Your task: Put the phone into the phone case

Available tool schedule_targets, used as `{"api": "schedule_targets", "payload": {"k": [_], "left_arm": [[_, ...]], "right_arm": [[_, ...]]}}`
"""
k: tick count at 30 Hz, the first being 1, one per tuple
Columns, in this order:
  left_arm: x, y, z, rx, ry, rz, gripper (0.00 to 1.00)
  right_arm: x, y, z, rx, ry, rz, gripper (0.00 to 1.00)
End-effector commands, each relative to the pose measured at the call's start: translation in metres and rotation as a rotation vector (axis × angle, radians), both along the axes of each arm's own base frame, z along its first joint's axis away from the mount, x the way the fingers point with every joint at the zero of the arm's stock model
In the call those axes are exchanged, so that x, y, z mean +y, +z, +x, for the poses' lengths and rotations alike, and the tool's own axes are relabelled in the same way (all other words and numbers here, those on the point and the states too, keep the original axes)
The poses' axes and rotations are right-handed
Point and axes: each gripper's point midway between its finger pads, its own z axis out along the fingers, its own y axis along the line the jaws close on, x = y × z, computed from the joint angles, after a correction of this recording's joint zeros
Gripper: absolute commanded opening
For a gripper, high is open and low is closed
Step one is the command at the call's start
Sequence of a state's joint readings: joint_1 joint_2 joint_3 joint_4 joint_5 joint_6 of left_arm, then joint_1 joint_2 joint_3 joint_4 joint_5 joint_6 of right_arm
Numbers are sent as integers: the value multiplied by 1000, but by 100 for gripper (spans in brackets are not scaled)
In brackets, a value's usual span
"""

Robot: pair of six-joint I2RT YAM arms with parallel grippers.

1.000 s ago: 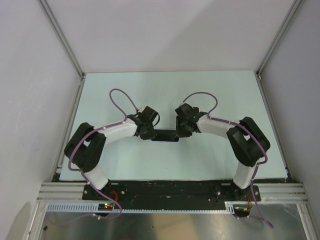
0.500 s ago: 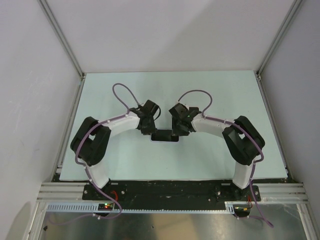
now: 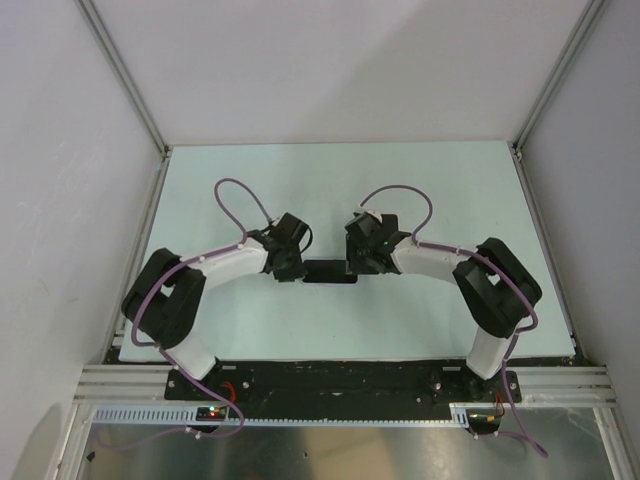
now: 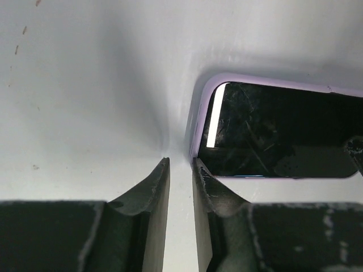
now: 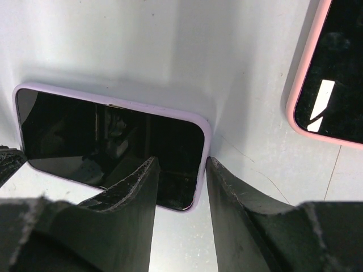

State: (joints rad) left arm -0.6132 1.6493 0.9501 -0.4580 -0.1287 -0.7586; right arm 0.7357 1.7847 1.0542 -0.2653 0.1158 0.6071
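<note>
Now L hand (image 4: 180, 161), R hand (image 5: 181, 160) low at phone (image 4: 272, 130) ends.

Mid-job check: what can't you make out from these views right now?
Top external: left gripper and right gripper cover the phone's ends; too small to tell whether it is cased.
Left wrist: the phone and lilac case run off the right edge.
Right wrist: a finger hides part of the phone's near edge; a second, pink-rimmed phone is cut by the top-right corner.
</note>
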Motion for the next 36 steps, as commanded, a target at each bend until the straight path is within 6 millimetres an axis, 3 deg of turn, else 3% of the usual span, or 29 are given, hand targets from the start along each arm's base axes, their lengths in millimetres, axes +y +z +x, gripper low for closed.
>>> {"api": "schedule_targets", "payload": {"k": [1,4,8,15,20,23,24,25,27,36], "left_arm": [[17,-4,-20,47,-32,61,27],[11,12,-3,5,-23,16,27],[7,43,9,-68,-1,-47,27],[21,66,-2,-131,46,-115,30],[41,79,-11,-180,115,-171,39],[54,80,-17,-195,173,-219,47],[58,81,-18,-204,185,-230,50],[61,81,-19,-208,195,-237,53],[65,82,-21,-214,207,-250,58],[71,84,-20,-229,210,-276,65]], "right_arm": [[-11,-21,-38,83,111,-63,43],[9,6,-23,-35,209,8,46],[39,32,-20,-197,409,14,52],[54,54,-15,-376,585,-38,55],[69,78,-15,-511,748,-12,56],[75,80,-14,-540,838,32,60],[79,80,-15,-546,868,53,68],[81,79,-15,-555,894,60,84],[85,76,-16,-551,933,70,95],[86,51,-10,-457,1028,-15,99]]}}
